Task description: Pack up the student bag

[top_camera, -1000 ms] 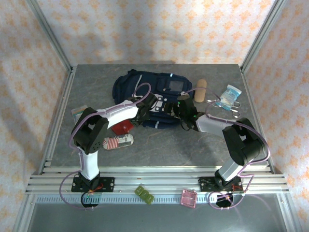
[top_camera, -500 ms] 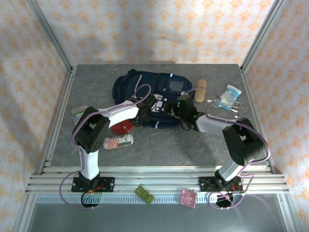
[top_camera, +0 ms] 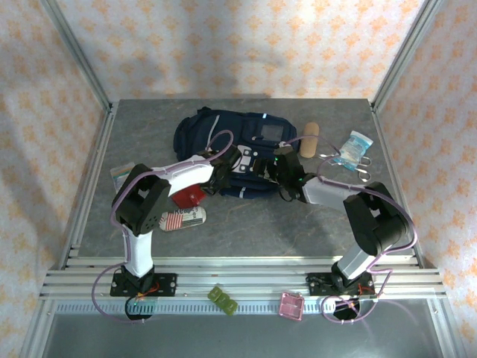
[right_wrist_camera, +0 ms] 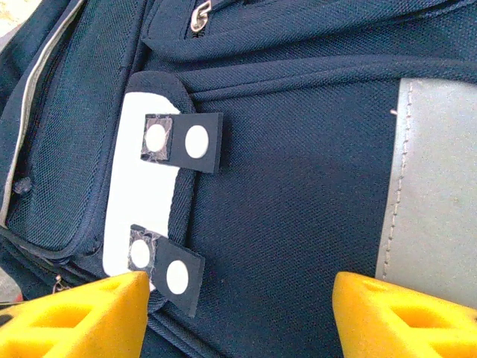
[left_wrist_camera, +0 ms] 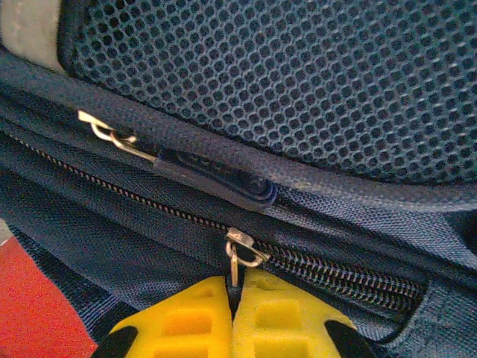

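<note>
**Item 1. Left gripper (left_wrist_camera: 232, 292), one.** My yellow fingers (left_wrist_camera: 186, 317) are clenched together on the metal zip pull (left_wrist_camera: 237, 253), which stands at 12 o'clock from the tips. A second zip pull (left_wrist_camera: 216, 177), with a dark rubber tab, lies at 11 o'clock above it, under the mesh panel (left_wrist_camera: 298, 74).

**Item 2. Right gripper (right_wrist_camera: 238, 313), one.** Jaws released, the two fingers well apart, with only bag fabric showing between them. At 11 o'clock of the gap are two black tabs (right_wrist_camera: 212, 149), each with two white dots, on a white patch (right_wrist_camera: 123, 201). At 2 o'clock is one grey stripe (right_wrist_camera: 432, 186).

**Item 3. Student bag (top_camera: 216, 134), one.** Navy, lying at 12 o'clock on the table (top_camera: 261, 231), with both grippers at its near edge.

**Item 4. Arms, two.** The left elbow is raised at 9 o'clock and its forearm reaches toward 2 o'clock. The right elbow is at 3 o'clock and its forearm reaches toward 10 o'clock.

**Item 5. Loose things, one of each.**
- Red object (top_camera: 188, 195) at 7 o'clock of the bag, just beside it.
- Striped pouch (top_camera: 182, 219) beyond the red object, also at 7 o'clock.
- Tan oblong (top_camera: 311, 139) at 3 o'clock.
- Blue-white packet (top_camera: 355, 145) farther out at 3 o'clock.
- Scissors (top_camera: 360, 168) just beside the packet.
</note>
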{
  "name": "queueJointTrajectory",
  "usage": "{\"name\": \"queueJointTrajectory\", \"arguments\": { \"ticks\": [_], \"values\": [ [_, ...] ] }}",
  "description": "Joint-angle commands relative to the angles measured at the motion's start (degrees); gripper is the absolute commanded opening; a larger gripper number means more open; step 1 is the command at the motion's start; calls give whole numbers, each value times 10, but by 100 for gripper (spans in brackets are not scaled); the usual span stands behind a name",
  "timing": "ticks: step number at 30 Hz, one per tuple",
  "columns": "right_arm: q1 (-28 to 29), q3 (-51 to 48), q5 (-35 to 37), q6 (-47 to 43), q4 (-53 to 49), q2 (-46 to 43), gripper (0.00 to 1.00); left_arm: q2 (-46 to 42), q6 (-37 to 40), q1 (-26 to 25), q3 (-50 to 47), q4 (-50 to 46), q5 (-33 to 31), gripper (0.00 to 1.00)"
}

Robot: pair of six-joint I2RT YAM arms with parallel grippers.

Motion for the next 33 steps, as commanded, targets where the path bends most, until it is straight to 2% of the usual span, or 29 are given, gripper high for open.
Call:
{"name": "queueJointTrajectory", "arguments": {
  "ticks": [1,7,11,14,18,21,25,33],
  "values": [
    [12,2,-9,-12,-35,-29,66,-30,39,10,2,-17,16,0],
    [27,46,-135,8,-94,-30,66,-66,48,1,28,4,68,0],
    [51,38,-165,46,-104,-21,66,-65,40,-22,32,36,114,0],
    [54,33,-143,80,-90,-5,66,-51,39,-41,43,46,118,0],
    [43,64,-62,103,-115,43,64,-43,42,-50,45,47,105,0],
    [19,64,-21,130,-120,71,61,-49,56,-48,35,35,50,0],
    [-19,44,-1,154,-121,92,58,-62,64,-15,-12,34,14,0],
    [-32,41,35,127,-123,91,58,-139,75,113,-108,59,-26,0]
  ]
}}
